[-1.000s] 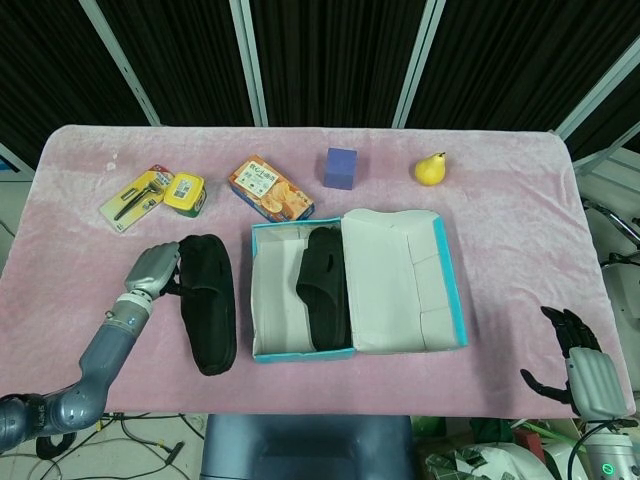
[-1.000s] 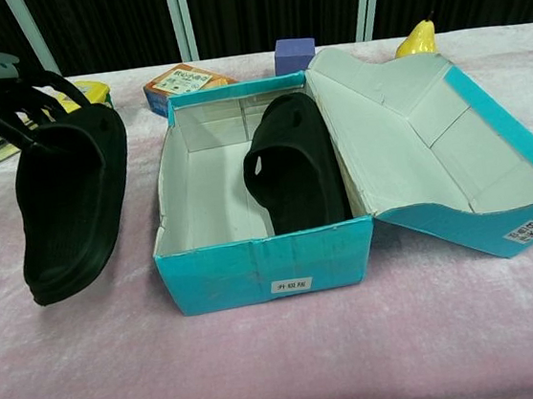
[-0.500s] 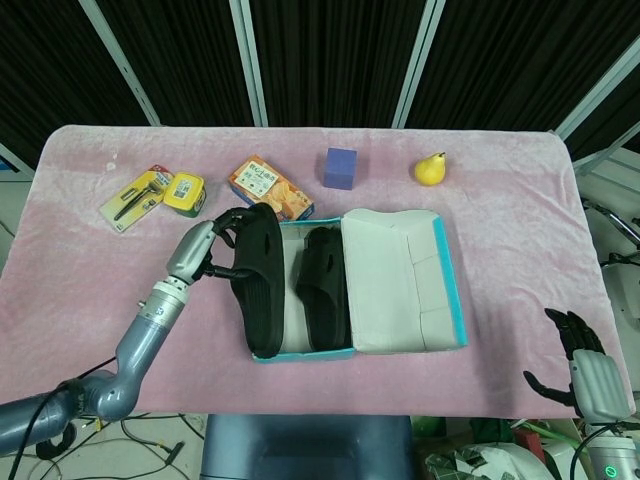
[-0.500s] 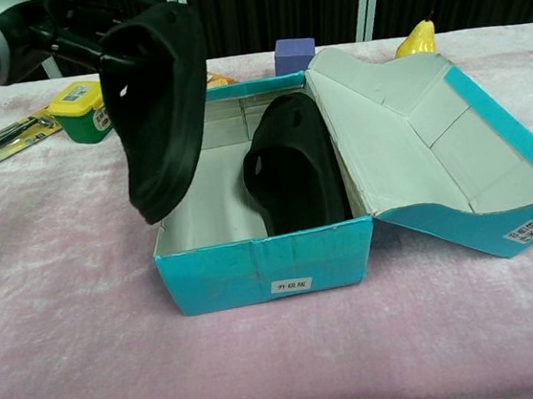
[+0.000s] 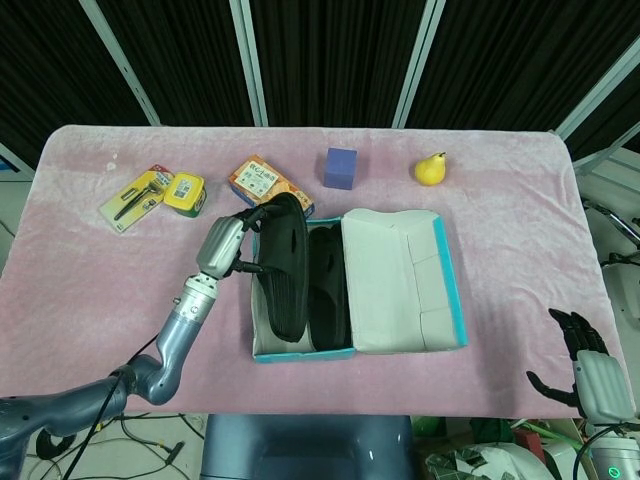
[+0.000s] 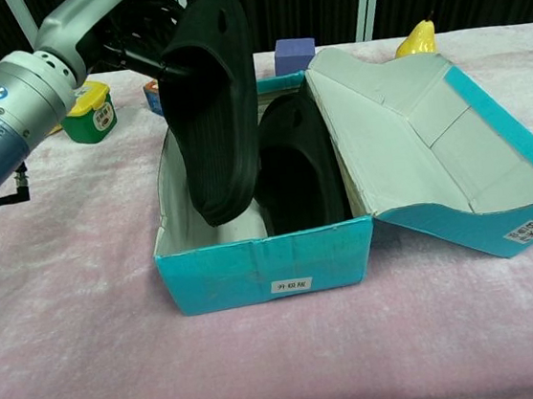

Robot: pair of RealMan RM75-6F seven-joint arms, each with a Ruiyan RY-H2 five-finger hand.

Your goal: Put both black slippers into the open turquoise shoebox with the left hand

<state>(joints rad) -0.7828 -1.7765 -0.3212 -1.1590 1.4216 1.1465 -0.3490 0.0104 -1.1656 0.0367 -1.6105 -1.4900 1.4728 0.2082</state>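
On the pink-clothed counter [image 5: 500, 240], the left hand [image 5: 222, 247], fingers [image 6: 146, 32] gripping the second black rubber slipper [image 6: 213, 109], has carried it over the open turquoise cardboard shoebox [image 6: 264, 262]; only lowering remains.

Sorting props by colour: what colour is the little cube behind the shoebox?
The cube is purple-blue, clearest in the head view.

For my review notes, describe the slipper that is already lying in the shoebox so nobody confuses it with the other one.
Find the open turquoise shoebox in the middle of the pink table. The resting slipper lies inside along the right side of the compartment, next to the raised lid. Unlike the held slipper, which the left hand grips tilted over the box's left half, nothing touches it.
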